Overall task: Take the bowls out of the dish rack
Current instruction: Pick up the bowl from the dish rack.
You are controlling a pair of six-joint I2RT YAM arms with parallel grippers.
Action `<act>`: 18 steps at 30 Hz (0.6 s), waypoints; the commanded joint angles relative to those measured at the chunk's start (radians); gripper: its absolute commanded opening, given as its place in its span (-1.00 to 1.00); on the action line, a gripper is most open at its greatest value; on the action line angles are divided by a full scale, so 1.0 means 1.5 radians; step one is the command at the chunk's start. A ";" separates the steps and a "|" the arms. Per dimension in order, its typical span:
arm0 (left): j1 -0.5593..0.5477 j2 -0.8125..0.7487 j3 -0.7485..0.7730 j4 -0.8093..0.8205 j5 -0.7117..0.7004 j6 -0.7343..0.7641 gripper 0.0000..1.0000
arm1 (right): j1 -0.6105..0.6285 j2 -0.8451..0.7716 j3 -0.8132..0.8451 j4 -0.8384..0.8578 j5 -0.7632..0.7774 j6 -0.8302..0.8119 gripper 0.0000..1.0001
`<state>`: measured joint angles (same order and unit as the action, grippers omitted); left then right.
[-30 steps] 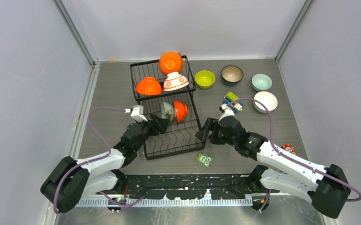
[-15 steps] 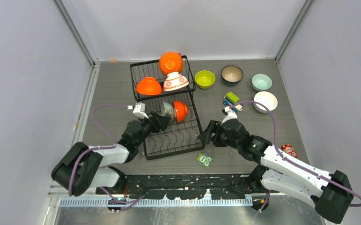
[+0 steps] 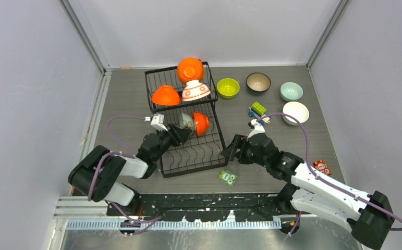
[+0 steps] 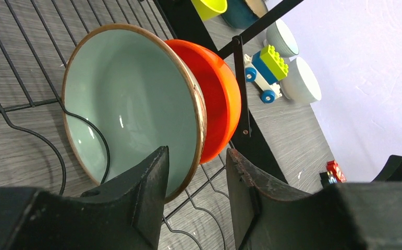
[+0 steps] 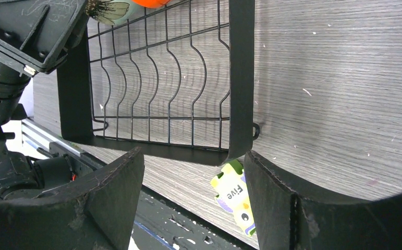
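Observation:
The black wire dish rack [image 3: 188, 153] lies in the middle of the table. In its near section a pale mint bowl [image 4: 131, 99] with a brown rim stands on edge against an orange bowl [image 4: 219, 94]. My left gripper [image 4: 196, 156] straddles the mint bowl's lower rim, one finger [image 4: 151, 187] inside the bowl. The other finger stands outside with a gap, and the gripper is closing. The far section holds two orange bowls [image 3: 190, 69] [image 3: 166, 96] and a floral white bowl [image 3: 195, 91]. My right gripper [image 5: 193, 153] hangs open and empty over the rack's near right corner [image 5: 240, 78].
On the table right of the rack sit a lime green bowl [image 3: 228, 87], a dark brown bowl [image 3: 258, 82], a pale mint bowl [image 3: 291, 91] and a white bowl [image 3: 295, 112]. Toy blocks [image 3: 258, 112], a green puzzle piece [image 5: 232, 195] and a red toy [image 3: 321, 166] lie nearby.
My left gripper's jaws have narrowed around the mint bowl's rim while the left arm folded in closer. The right arm drew back slightly.

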<state>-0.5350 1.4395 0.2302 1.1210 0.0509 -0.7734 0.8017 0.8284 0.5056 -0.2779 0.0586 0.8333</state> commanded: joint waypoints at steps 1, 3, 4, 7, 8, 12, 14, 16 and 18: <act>0.004 0.019 0.019 0.081 0.001 0.004 -0.10 | 0.003 -0.014 -0.004 0.012 0.005 -0.006 0.48; 0.004 0.028 0.019 0.092 0.000 0.004 -0.15 | 0.003 -0.015 -0.004 0.010 0.006 -0.008 0.47; 0.005 0.033 0.017 0.098 -0.001 0.003 -0.17 | 0.003 -0.015 -0.003 0.008 0.007 -0.009 0.47; 0.004 0.045 0.011 0.123 -0.008 0.000 -0.26 | 0.003 -0.015 -0.004 0.008 0.007 -0.009 0.48; 0.004 0.048 0.010 0.128 -0.011 -0.001 -0.30 | 0.003 -0.014 -0.005 0.008 0.007 -0.009 0.48; 0.006 0.053 0.005 0.135 -0.015 -0.001 -0.44 | 0.003 -0.012 -0.004 0.010 0.008 -0.011 0.48; 0.007 0.053 0.003 0.138 -0.017 0.000 -0.53 | 0.003 -0.010 -0.003 0.011 0.008 -0.011 0.48; 0.008 0.054 -0.001 0.143 -0.023 0.000 -0.62 | 0.003 -0.008 -0.004 0.013 0.008 -0.012 0.48; 0.010 0.052 -0.004 0.148 -0.026 -0.001 -0.70 | 0.003 -0.004 -0.005 0.015 0.008 -0.013 0.48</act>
<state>-0.5282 1.5146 0.2329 1.2404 0.0372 -0.7822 0.8017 0.8230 0.4992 -0.2783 0.0589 0.8257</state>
